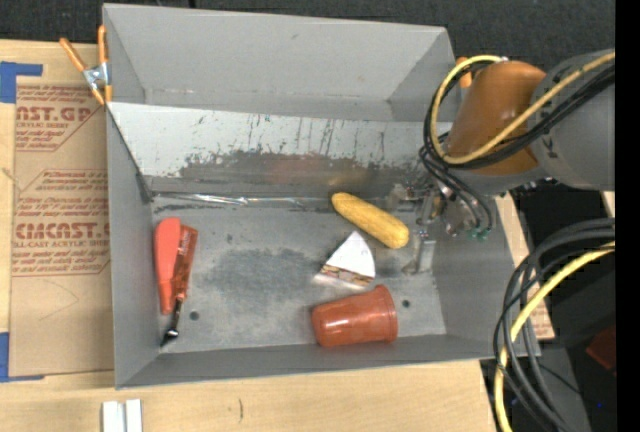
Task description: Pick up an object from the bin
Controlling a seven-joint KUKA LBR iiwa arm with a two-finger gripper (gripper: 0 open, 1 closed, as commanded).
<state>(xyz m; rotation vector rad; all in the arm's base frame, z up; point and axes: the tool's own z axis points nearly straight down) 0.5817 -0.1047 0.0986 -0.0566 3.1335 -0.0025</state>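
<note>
Our pincer hangs beside the yellow corn cob (near the right wall of the bin); we cannot tell how open it is.

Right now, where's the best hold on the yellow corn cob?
Grip the corn cob at its middle, from above, gripper closing across its short width: it lies flat, tapering at both ends; the white wedge sits close beside it.

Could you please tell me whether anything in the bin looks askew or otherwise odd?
The red cup lies tipped on its side near the front wall of the bin, beside the white wedge. The bin's sloped back wall is scratched and scuffed. Nothing looks spilled.
</note>
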